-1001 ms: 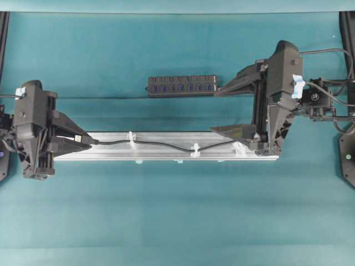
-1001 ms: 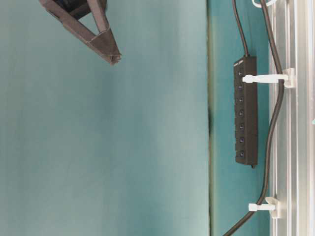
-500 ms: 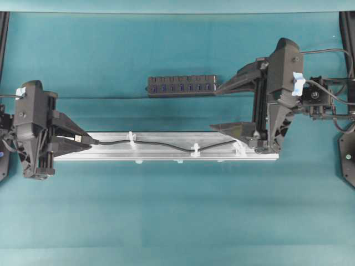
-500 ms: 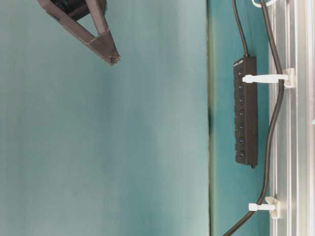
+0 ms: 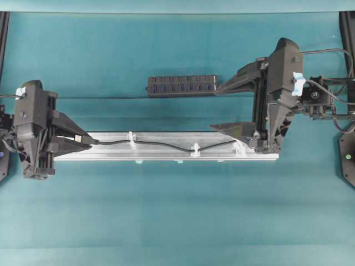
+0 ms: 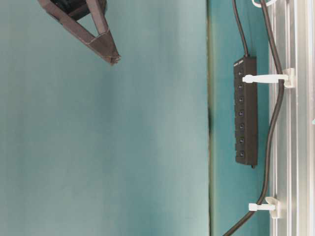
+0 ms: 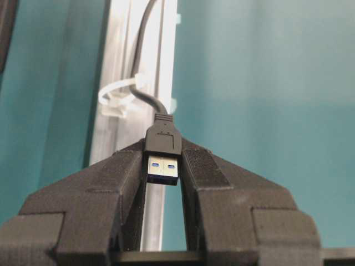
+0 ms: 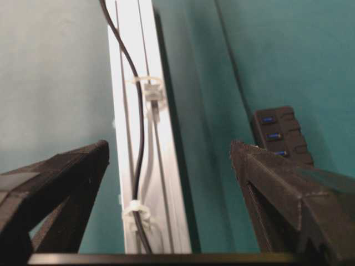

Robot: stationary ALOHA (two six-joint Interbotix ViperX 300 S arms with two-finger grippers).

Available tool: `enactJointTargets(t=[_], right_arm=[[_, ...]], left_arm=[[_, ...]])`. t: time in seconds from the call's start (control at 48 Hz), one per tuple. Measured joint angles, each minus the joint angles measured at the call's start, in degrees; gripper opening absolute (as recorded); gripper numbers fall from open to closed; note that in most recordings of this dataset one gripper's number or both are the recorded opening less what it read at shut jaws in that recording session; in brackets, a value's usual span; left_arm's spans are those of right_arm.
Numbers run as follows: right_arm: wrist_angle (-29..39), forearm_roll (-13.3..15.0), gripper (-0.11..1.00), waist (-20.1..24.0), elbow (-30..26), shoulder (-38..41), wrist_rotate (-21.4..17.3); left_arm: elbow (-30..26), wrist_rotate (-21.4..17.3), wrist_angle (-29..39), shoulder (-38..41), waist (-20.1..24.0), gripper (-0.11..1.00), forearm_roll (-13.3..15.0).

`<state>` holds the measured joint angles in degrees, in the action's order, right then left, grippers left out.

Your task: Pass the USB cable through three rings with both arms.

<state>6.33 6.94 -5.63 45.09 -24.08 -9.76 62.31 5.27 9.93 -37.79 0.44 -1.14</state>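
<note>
Nothing had visibly shifted over the last second — both black arms sat where they had been. At the left edge of the overhead view, the left gripper (image 5: 83,140) was clamped on the small black plug with its metal tip (image 7: 163,158), the end of the long thin black USB cable (image 5: 161,144). That cable ran rightward along the long silver aluminium rail (image 5: 166,154) in mid-frame, threaded through all three translucent whitish plastic rings (image 5: 194,149) spaced along it. Over the rail's right end, the right gripper (image 5: 222,110) stood spread wide, holding nothing — one finger above the rail, the other beside the black multi-port hub bar (image 5: 182,85) lying above centre on the teal table (image 5: 166,216).
</note>
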Motion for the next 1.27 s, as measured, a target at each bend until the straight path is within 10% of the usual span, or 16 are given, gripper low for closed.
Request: enactJointTargets(t=[1.272], right_arm=[[2.20, -0.09, 0.81, 0.62, 0.00, 0.09, -0.26]], left_arm=[[0.00, 0.18, 1.23, -1.14, 0.09, 0.21, 0.00]])
